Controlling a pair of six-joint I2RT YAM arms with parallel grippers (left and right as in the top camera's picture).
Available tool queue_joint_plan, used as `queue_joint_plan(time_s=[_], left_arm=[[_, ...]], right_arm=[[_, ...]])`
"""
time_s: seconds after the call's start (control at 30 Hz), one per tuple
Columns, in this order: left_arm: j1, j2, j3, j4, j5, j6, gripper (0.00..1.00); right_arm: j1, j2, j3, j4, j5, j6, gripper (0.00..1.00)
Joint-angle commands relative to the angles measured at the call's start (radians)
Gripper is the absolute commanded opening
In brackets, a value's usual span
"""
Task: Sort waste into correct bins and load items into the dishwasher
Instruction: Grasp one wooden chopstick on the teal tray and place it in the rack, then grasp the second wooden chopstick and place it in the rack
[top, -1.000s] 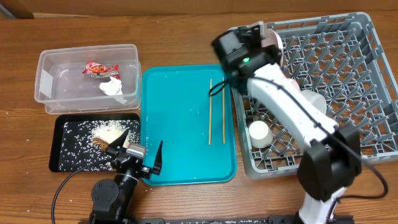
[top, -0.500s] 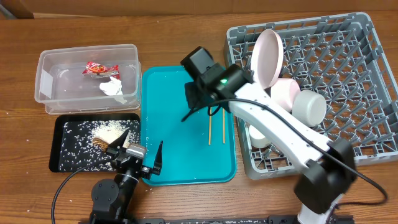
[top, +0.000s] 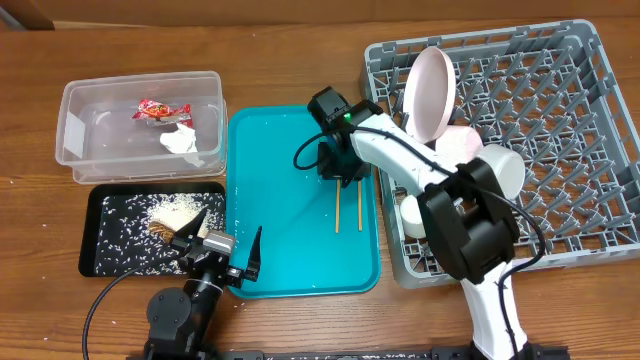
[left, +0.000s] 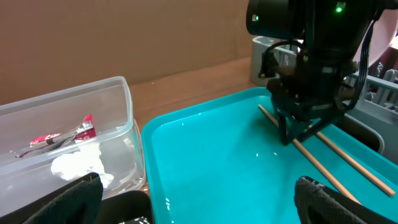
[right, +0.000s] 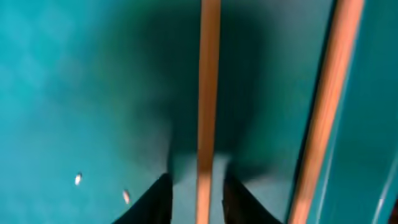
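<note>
Two wooden chopsticks (top: 338, 208) lie on the teal tray (top: 280, 220). My right gripper (top: 338, 168) is down on them, open, its fingers (right: 198, 199) straddling one chopstick (right: 208, 93) with small gaps; the second chopstick (right: 326, 112) lies beside it. The left wrist view also shows this gripper (left: 297, 134) over the chopsticks (left: 326, 167). My left gripper (top: 225, 250) is open and empty at the tray's front left (left: 199, 202). The grey dish rack (top: 570, 120) holds the white plate (top: 432, 88), pinkish bowl (top: 455, 148), grey bowl (top: 497, 170) and white cup (top: 415, 215).
The clear tub (top: 140, 80) at the back left holds the red wrapper (top: 160, 110) and white tissue (top: 182, 140). The black tray (top: 100, 250) in front of it holds rice (top: 175, 210) and a brown scrap. A few rice grains lie on the teal tray.
My right arm swung left from the dish rack and came down over the chopsticks on the teal tray. The left arm has not moved.
</note>
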Motion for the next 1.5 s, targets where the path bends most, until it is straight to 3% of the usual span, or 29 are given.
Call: queue_joint_plan(time_s=[0.0, 0.03, 0.2, 0.5, 0.83, 0.93, 1.0, 1.03, 1.07, 1.23, 1.47], left_arm=[[-0.007, -0.006, -0.004, 0.0, 0.011, 0.0, 1.0], [-0.007, -0.006, -0.004, 0.0, 0.011, 0.0, 1.0], [-0.007, -0.006, -0.004, 0.0, 0.011, 0.0, 1.0], [-0.007, -0.006, -0.004, 0.0, 0.011, 0.0, 1.0], [-0.007, -0.006, -0.004, 0.0, 0.011, 0.0, 1.0], [-0.007, -0.006, -0.004, 0.0, 0.011, 0.0, 1.0], [-0.007, -0.006, -0.004, 0.0, 0.011, 0.0, 1.0], [-0.007, -0.006, -0.004, 0.0, 0.011, 0.0, 1.0], [-0.007, -0.006, -0.004, 0.0, 0.011, 0.0, 1.0], [-0.007, -0.006, -0.004, 0.0, 0.011, 0.0, 1.0], [-0.007, -0.006, -0.004, 0.0, 0.011, 0.0, 1.0]], right_arm=[[0.01, 0.024, 0.005, -0.027, -0.103, 0.006, 0.08], [0.01, 0.022, 0.009, -0.043, -0.113, 0.008, 0.04], [-0.003, -0.067, 0.071, -0.153, -0.013, -0.014, 0.04], [-0.111, -0.33, 0.097, -0.057, 0.158, -0.316, 0.04], [-0.266, -0.267, 0.078, -0.059, 0.158, -0.484, 0.04], [-0.27, -0.261, 0.078, -0.07, 0.076, -0.547, 0.04], [-0.265, -0.266, 0.081, -0.081, 0.064, -0.55, 0.12], [-0.251, -0.277, 0.083, -0.098, 0.064, -0.545, 0.23], [-0.243, -0.283, 0.083, -0.105, 0.064, -0.538, 0.23], [-0.188, -0.299, 0.082, -0.132, 0.058, -0.389, 0.51], [-0.084, -0.287, 0.013, -0.109, -0.022, -0.2, 0.51]])
